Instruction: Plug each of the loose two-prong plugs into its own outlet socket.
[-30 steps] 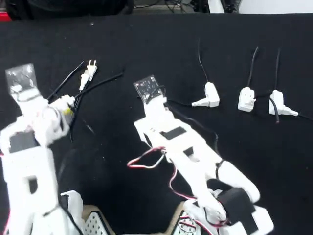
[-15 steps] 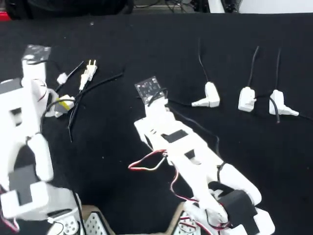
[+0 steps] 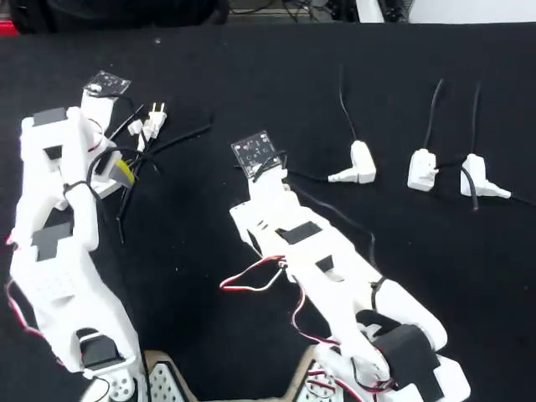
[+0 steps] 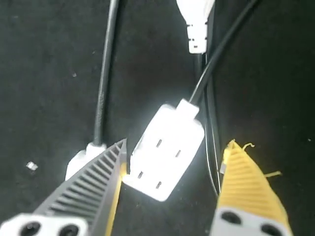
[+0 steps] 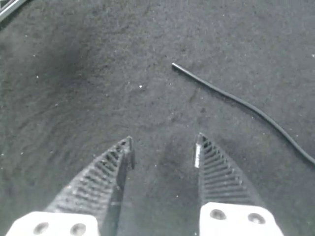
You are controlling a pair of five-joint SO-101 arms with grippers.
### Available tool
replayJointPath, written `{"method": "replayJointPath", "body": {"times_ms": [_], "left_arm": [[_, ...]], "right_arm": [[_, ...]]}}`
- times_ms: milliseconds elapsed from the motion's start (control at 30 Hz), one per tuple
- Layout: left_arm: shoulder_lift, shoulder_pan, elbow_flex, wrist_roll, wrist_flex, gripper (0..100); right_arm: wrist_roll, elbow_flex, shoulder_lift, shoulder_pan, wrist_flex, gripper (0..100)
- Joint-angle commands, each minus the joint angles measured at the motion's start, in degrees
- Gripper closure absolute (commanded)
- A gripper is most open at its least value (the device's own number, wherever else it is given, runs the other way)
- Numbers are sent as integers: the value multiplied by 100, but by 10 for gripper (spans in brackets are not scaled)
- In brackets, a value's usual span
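Note:
A white outlet socket (image 4: pixel 167 147) with several slots lies on the black cloth, on the end of a black cord. My left gripper (image 4: pixel 177 144) is open, with one finger on each side of the socket and just above it. In the high view this gripper (image 3: pixel 117 172) hangs over a tangle of cords at the far left. A loose two-prong plug (image 3: pixel 151 124) lies just beyond the tangle. Another white plug body (image 4: pixel 197 22) lies past the socket. My right gripper (image 5: pixel 164 139) is open over bare cloth, holding nothing.
Three white cord ends (image 3: pixel 356 163) (image 3: pixel 421 170) (image 3: pixel 479 177) lie in a row at the right of the table. The right arm (image 3: pixel 285 226) stretches across the middle. A thin black cord (image 5: pixel 246 105) crosses the cloth ahead of the right gripper.
The left arm has shifted a little and turned, lowering its gripper over the cord tangle. The right arm has not moved.

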Motion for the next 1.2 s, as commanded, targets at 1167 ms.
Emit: {"method": "replayJointPath", "body": {"times_ms": [1167], "left_arm": [[325, -418, -532, -879, 580, 745]], "right_arm": [[9, -101, -189, -44, -132, 815]]}}
